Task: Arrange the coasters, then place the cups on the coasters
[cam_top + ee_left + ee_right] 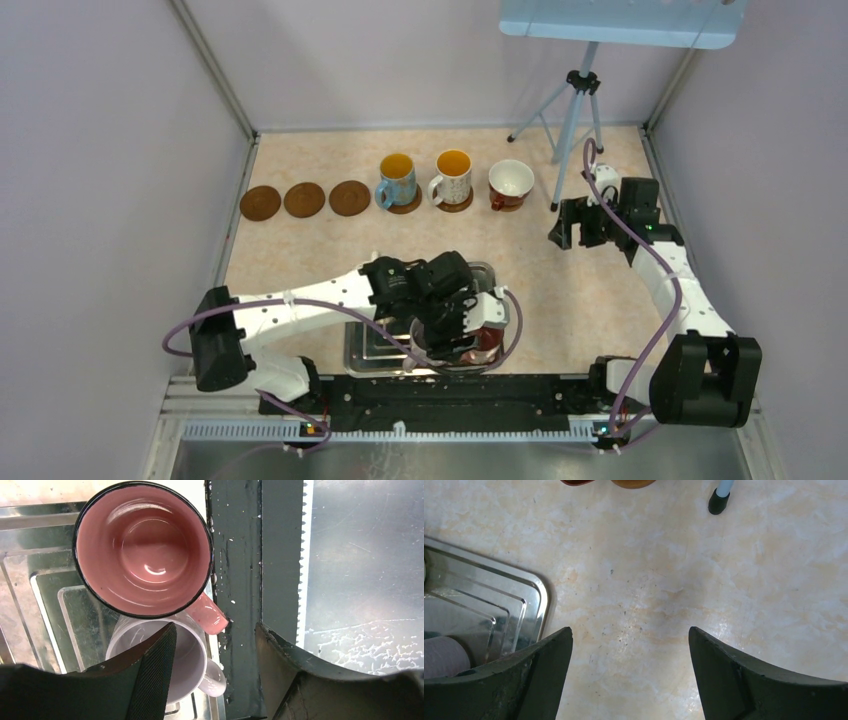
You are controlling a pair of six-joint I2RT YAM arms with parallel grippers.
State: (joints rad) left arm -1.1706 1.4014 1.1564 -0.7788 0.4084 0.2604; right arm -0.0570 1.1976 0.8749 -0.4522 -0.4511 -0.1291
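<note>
Three bare brown coasters (304,199) lie in a row at the far left. To their right, three cups stand on coasters: blue-handled with yellow inside (397,180), white with orange inside (453,177), and wide white and dark red (511,183). In the silver tray (365,350) a pink mug (142,547) stands against a pale lilac mug (187,652). My left gripper (215,630) is open over the lilac mug. One finger (155,670) is above the opening and the other is outside, clear of the handle. My right gripper (585,222) hangs open over bare table, holding nothing.
A tripod (572,110) stands at the back right, and its foot (718,502) shows in the right wrist view. The tray's corner (531,600) lies left of the right gripper (630,635). The dark base rail (245,580) runs just beside the tray. Walls close three sides.
</note>
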